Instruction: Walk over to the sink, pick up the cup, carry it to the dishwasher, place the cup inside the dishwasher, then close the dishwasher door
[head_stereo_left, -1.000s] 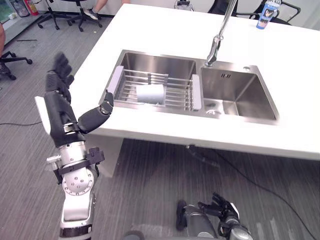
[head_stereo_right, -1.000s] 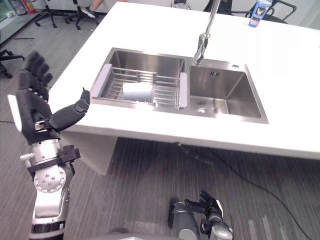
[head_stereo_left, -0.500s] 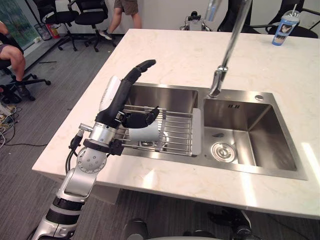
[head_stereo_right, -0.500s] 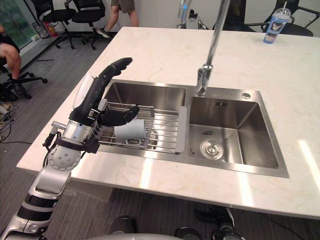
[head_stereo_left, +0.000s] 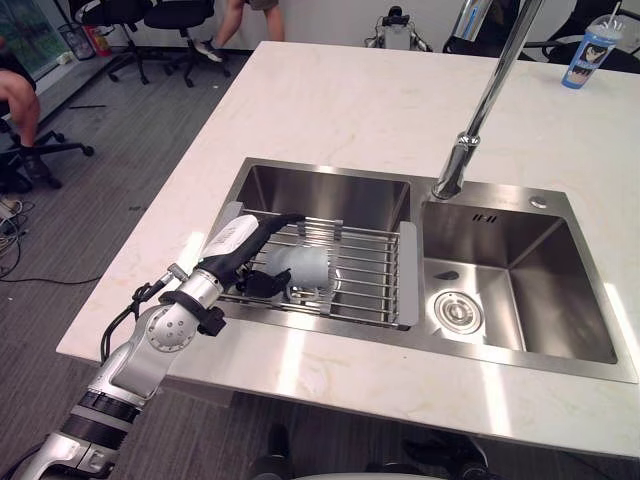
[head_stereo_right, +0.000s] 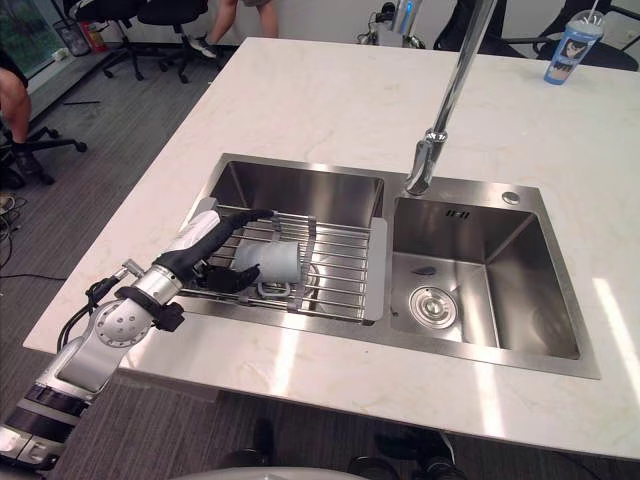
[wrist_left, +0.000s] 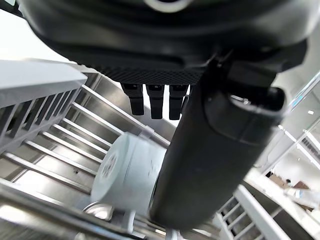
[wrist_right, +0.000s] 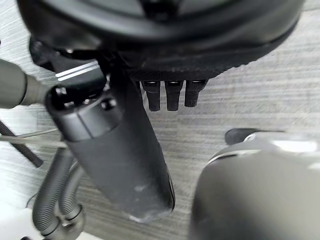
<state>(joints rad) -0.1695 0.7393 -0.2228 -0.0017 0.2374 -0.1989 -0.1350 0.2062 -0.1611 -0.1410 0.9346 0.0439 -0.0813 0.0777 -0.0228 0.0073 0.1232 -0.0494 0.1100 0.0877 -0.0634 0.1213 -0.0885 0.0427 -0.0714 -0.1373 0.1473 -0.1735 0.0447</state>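
Observation:
A pale grey-blue cup (head_stereo_left: 306, 266) lies on its side in the wire dish rack (head_stereo_left: 372, 272) set in the sink's left basin (head_stereo_left: 330, 190). My left hand (head_stereo_left: 244, 250) reaches into the rack from the left and is open. Its straight fingers (head_stereo_right: 232, 222) run along the cup's far side and its thumb (head_stereo_right: 236, 278) sits at the near side. In the left wrist view the cup's base (wrist_left: 122, 170) shows just past the thumb (wrist_left: 210, 150), with a gap to the fingers. My right hand (wrist_right: 120, 160) hangs low over the grey floor, fingers relaxed.
A tall faucet (head_stereo_left: 480, 110) rises between the basins, and the right basin (head_stereo_left: 520, 290) has a drain. A blue tumbler (head_stereo_left: 590, 50) stands on the white counter (head_stereo_left: 350, 100) at the far right. Office chairs (head_stereo_left: 100, 25) and seated people are at the far left.
The camera has shifted closer over the sink. My left hand dropped from left of the sink, fingers pointing up, down into the rack, with fingers and thumb now either side of the cup.

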